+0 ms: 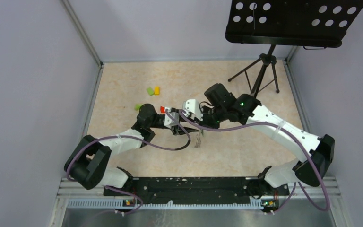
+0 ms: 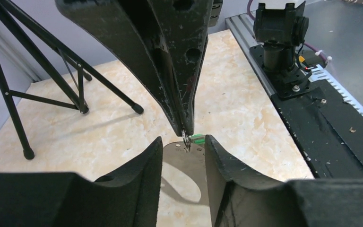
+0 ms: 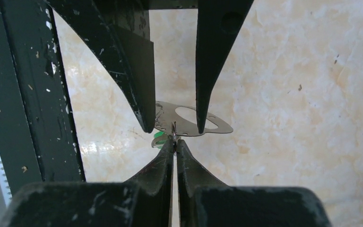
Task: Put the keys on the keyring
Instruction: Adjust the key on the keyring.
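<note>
the two arms met near the middle of the beige marbled tabletop [image 1: 246, 151]. the right gripper [image 3: 175, 142] was pressed fully shut, its black fingertips flush together. they pinched a thin dark grey-black wire that stood up from between them, apparently the keyring [image 3: 174, 127] seen edge on.

at twelve o'clock of that pinch in the right wrist view lay a flat silver-grey metal key [image 3: 217, 125] with an oval cut-out and a row of tiny holes. a small bright green plastic tag [image 3: 159, 137] peeked out at nine o'clock of the pinch, just beside the ring.

the left gripper [image 2: 183, 144] was partly open, with a clear gap between its black fingers. the fingers stood on either side of the key, and i could not tell whether they touched it. it had hold of nothing i could see.

in the overhead view a small silver-grey cluster [image 1: 198, 140] showed at five o'clock of the meeting fingertips, too small to tell key from ring.

at eleven o'clock of the grippers sat a green block [image 1: 150, 91] touching a yellow block [image 1: 157, 90]. a second green block [image 1: 138, 107] and a red block [image 1: 163, 109] lay at the left arm's wrist. a black tripod music stand [image 1: 264, 66] stood at one o'clock.
</note>
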